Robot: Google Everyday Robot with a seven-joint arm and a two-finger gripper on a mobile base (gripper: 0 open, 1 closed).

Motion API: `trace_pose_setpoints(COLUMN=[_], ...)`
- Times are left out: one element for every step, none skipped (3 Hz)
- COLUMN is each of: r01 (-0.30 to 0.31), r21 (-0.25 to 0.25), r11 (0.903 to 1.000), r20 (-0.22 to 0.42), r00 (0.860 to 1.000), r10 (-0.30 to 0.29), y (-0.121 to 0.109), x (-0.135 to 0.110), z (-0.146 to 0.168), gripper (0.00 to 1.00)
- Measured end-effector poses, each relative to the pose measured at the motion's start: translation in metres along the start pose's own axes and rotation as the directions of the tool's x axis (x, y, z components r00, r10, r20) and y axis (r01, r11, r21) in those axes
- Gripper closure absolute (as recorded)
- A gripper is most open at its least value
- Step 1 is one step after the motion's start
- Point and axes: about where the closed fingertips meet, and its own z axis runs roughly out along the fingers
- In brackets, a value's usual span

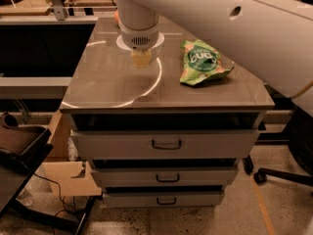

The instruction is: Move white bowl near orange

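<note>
The white bowl [158, 42] is held in the air above the cabinet top [107, 84]. Most of it is hidden under my wrist, and only its rim shows on both sides. My gripper [141, 58] points down at the bowl's front rim, its yellowish fingertips closed on it. The orange [117, 16] shows as a small orange sliver just behind and left of the bowl, mostly hidden by my arm. My white arm crosses the top right of the view.
A crumpled green snack bag [201, 62] lies to the right of the bowl. The cabinet has three drawers [166, 144] below. A cardboard box [63, 173] and a dark tray [19, 143] stand on the left, and a chair base [276, 174] on the right.
</note>
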Motion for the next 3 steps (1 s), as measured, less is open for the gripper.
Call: trace_pose_setpoints(r01=[0.031,0.078,0.070], r21=[0.050,0.107,0.165], r11=[0.9983,0.9912,0.9838], r20=[-0.042,-0.081,-0.093], r00=[0.999,0.994,0.994], r10=[-0.029,-0.070,-0.055], y=[-0.046,-0.101,-0.150], x=[0.002,-0.007,-0.006], z=[-0.001,0.009,0.027], gripper=[1.00,1.00,1.00])
